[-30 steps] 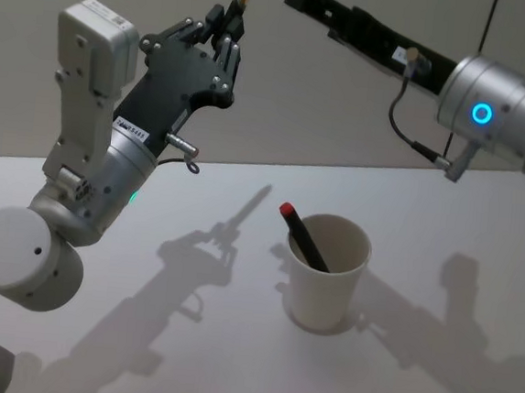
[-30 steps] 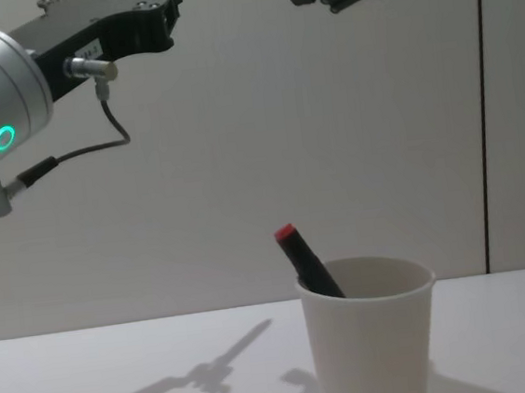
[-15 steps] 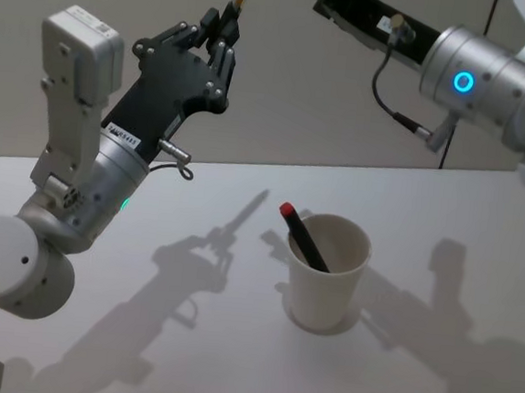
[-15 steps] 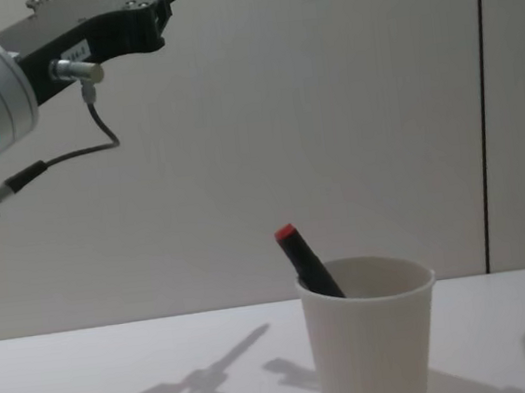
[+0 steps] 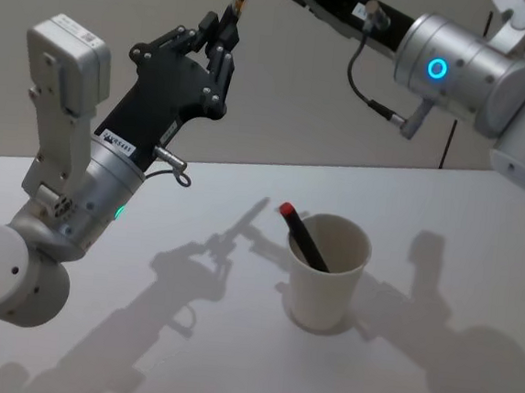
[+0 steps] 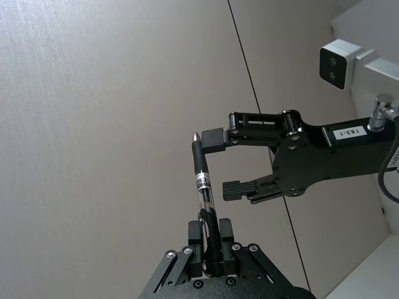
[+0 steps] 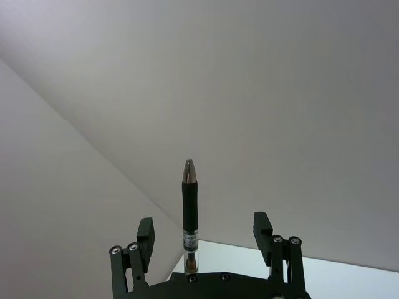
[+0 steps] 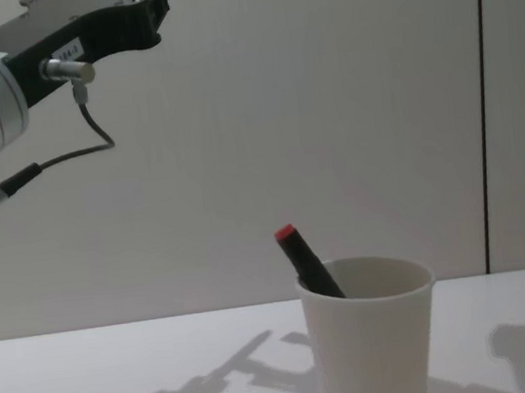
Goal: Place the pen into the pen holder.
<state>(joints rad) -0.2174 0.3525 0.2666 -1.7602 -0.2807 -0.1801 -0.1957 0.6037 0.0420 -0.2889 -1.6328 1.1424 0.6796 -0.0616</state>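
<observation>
**Pen aloft between two grippers, cup waiting below**

Pen (image 6: 202, 187) slants upward high above the table, tip uppermost. Its lower end is clamped in the left gripper (image 6: 210, 232), and its upper half rises into the gap of the right gripper (image 6: 227, 163), which reaches in from the robot's right.

This looks like a hand-over, and that is where things could slip. If the left fingers let go before the right ones have a firm bite, the pen drops from a height and may bounce off the table. If the right fingers close off-centre or only near the tip, the pen could pivot in the grasp and later meet the cup's rim at a slant instead of going in. Two grippers pulling on one thin barrel could also twist it loose.

The left gripper's fingers are closed tight on the barrel. The right gripper's fingers are spread wide — in the right wrist view the pen stands between them with clear room on both sides. In the left wrist view one pad (image 6: 215, 138) lies level with the tip, but I cannot tell whether it touches.

Well below, to the robot's right of the left arm, the pen holder (image 5: 326, 285) stands upright on the table (image 5: 481, 225). A red-capped marker (image 5: 301, 234) leans in it against the rim — so the incoming pen shares the opening.
</observation>
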